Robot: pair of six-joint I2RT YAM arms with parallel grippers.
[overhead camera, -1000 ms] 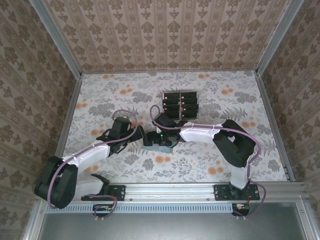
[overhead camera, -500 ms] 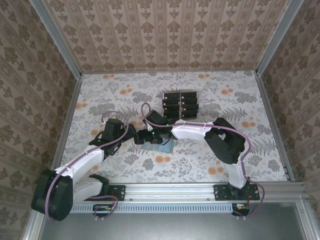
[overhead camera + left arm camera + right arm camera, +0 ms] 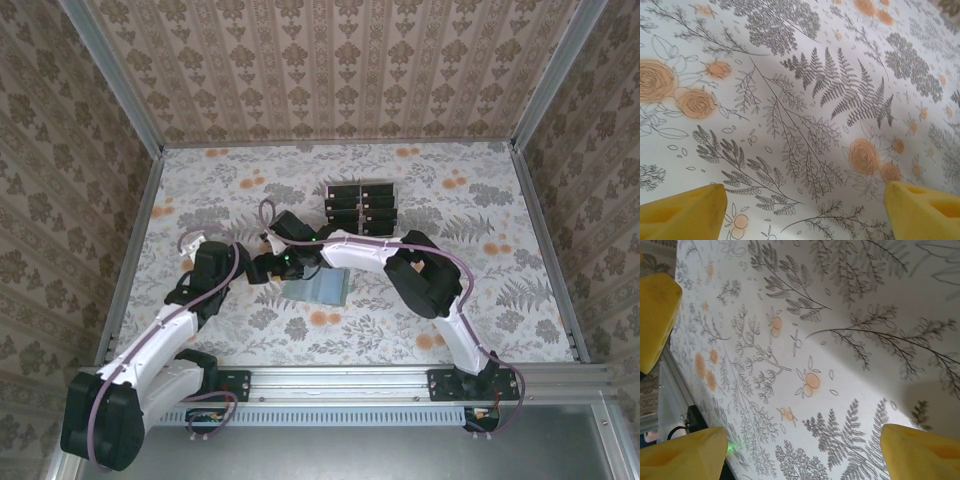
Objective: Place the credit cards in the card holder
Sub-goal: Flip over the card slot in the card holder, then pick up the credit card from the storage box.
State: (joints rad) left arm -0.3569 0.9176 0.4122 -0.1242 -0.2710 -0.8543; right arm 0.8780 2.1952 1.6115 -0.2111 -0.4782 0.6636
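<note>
The black credit cards (image 3: 360,207) stand in rows in a clear tray at the middle back of the table. The pale sage-green card holder (image 3: 320,290) lies flat on the floral cloth, just in front of the right arm's forearm. My right gripper (image 3: 263,271) (image 3: 800,440) hangs left of the card holder, open, with nothing but cloth between its yellow fingertips (image 3: 920,450). My left gripper (image 3: 238,266) (image 3: 805,200) is close beside it on the left, also open over bare cloth, its yellow fingertips (image 3: 685,212) wide apart.
The right arm's forearm (image 3: 360,255) stretches across between the tray and the card holder. Patterned walls and a metal rail (image 3: 135,260) close the table on the left. A yellow finger (image 3: 655,300) shows at the top left of the right wrist view.
My right gripper has swung left off the card holder, which now lies uncovered. The left arm has pulled back to the left as well.
</note>
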